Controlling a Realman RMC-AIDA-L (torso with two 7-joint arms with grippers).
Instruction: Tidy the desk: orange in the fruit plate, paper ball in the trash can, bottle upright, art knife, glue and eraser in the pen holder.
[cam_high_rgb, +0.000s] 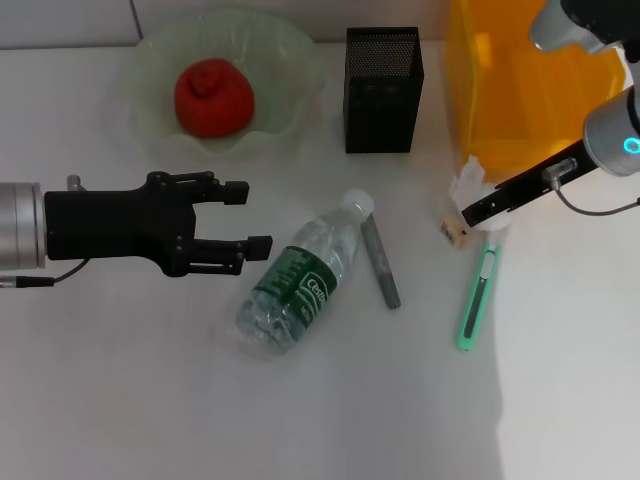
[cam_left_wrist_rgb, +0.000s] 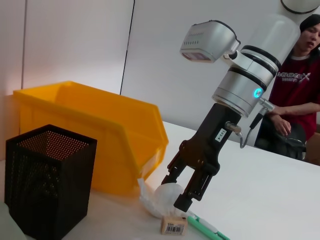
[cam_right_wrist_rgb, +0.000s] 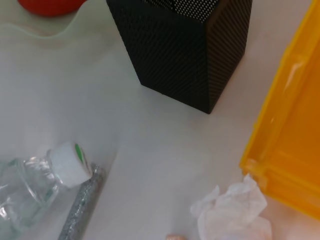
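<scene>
A: Starting at the left of the head view, what do you see?

B: The left gripper (cam_high_rgb: 250, 218) reaches in from the left edge at mid height, its black fingers spread wide around nothing, hanging above the white counter (cam_high_rgb: 120, 400). Above it, in the upper left, the orange (cam_high_rgb: 213, 97) sits in the pale green fruit plate (cam_high_rgb: 290, 60).

A: And in the middle?

B: The bottle (cam_high_rgb: 296, 287) lies on its side just right of that gripper, white cap toward the upper right. Touching the cap end, or very nearly, is the grey glue (cam_high_rgb: 380, 263), lying flat. Above them, at the top centre, the black mesh pen holder (cam_high_rgb: 383, 90) stands upright.

A: Further right?

B: The yellow trash can (cam_high_rgb: 520, 90) fills the upper right. Just below its near corner the paper ball (cam_high_rgb: 470, 183) lies on the counter, with the small eraser (cam_high_rgb: 455, 232) beside it. The right gripper (cam_high_rgb: 478, 213) comes down from the upper right and hovers at the paper ball; in the left wrist view its fingers (cam_left_wrist_rgb: 187, 197) stand partly open around the ball, and I cannot tell whether they touch it. Below, the green art knife (cam_high_rgb: 477, 298) lies flat, pointing toward the lower edge.
</scene>
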